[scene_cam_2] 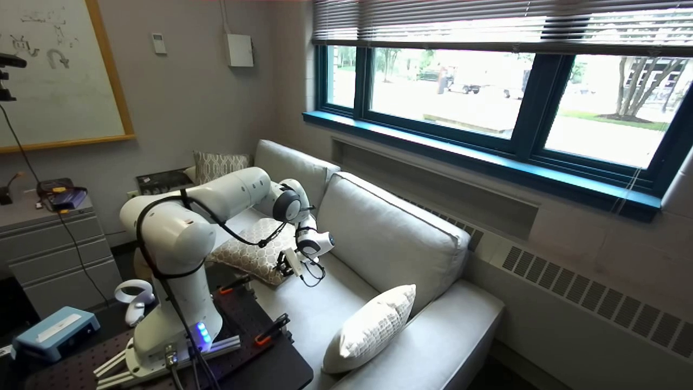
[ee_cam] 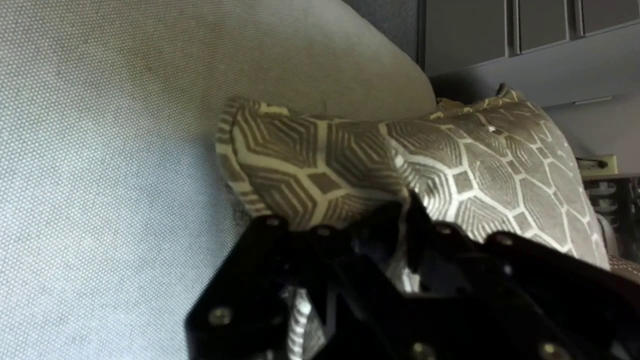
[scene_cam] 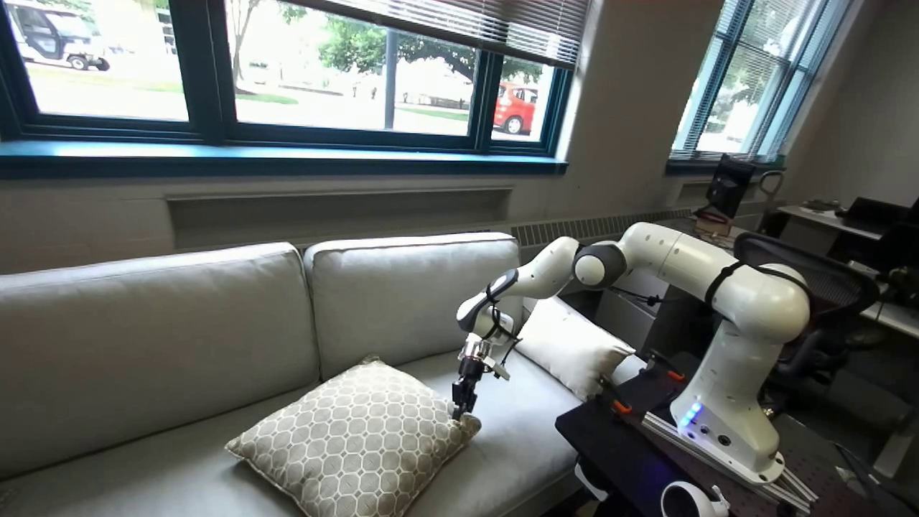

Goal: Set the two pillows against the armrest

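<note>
The larger beige lattice pillow [scene_cam: 362, 434] lies tilted on the sofa seat, away from the armrest; it also shows in an exterior view [scene_cam_2: 249, 259]. My gripper [scene_cam: 463, 411] is at its corner nearest the armrest. In the wrist view the gripper [ee_cam: 404, 210] is shut on a fold of the lattice pillow [ee_cam: 465, 170], with cloth pinched between the dark fingertips. The smaller cream-white pillow [scene_cam_2: 373, 327] leans on the armrest [scene_cam_2: 438, 338]; this pillow also shows in an exterior view [scene_cam: 567, 345], where most of the armrest is hidden behind it.
The sofa's back cushions [scene_cam: 416, 294] rise behind the seat. The dark robot table [scene_cam_2: 270, 352] with orange-tipped clamps [scene_cam_2: 273, 329] stands at the sofa's front. Another patterned pillow [scene_cam_2: 219, 165] is at the sofa's far end. A white headset controller [scene_cam: 689, 499] lies on the table.
</note>
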